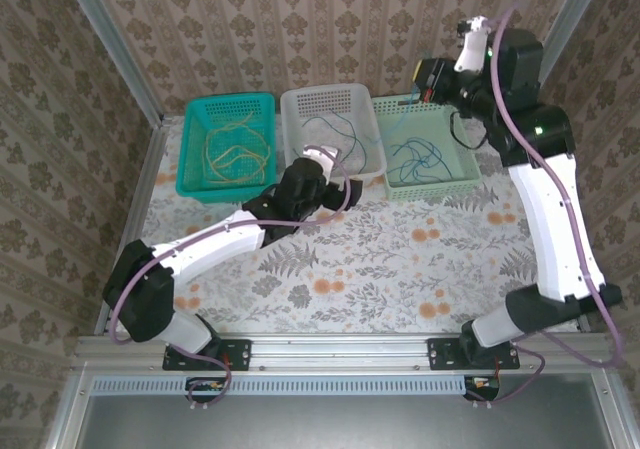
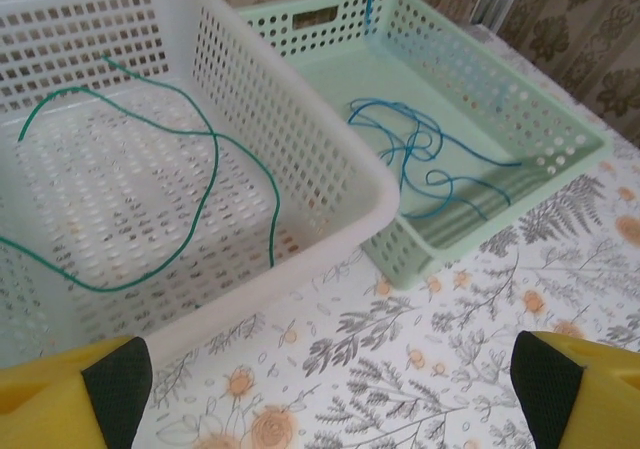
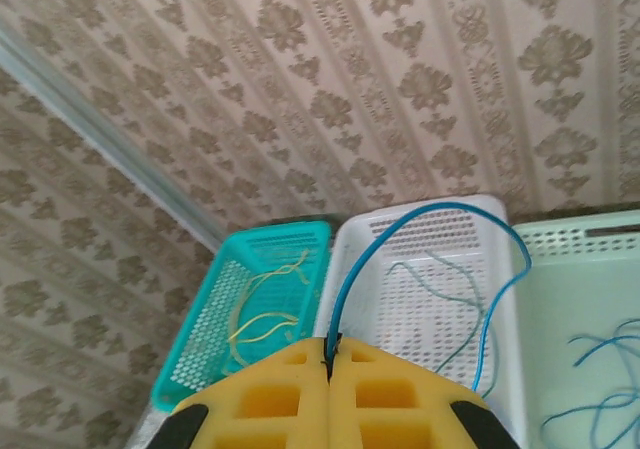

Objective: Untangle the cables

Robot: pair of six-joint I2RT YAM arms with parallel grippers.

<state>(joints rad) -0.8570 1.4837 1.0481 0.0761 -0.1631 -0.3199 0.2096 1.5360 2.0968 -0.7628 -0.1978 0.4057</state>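
Note:
A blue cable (image 3: pixel 420 214) is pinched in my right gripper (image 3: pixel 330 354), which is shut on it. From the jaws the strand arches up and drops toward the baskets. That gripper (image 1: pixel 428 79) hangs high over the back of the light green basket (image 1: pixel 470 174), where more blue cables (image 1: pixel 415 157) lie. A dark green cable (image 2: pixel 205 169) loops inside the white basket (image 2: pixel 330 184). Yellow cables (image 1: pixel 235 149) rest in the teal basket (image 1: pixel 190 164). My left gripper (image 2: pixel 330 409) stands open over the tablecloth just in front of the white basket, with nothing between its fingers (image 2: pixel 70 399).
The three baskets stand side by side along the back of the table, the green one touching the white one's corner. Patterned walls and metal frame posts (image 1: pixel 110 39) close in the back and sides. The floral tablecloth (image 1: pixel 400 259) lies bare in front of the baskets.

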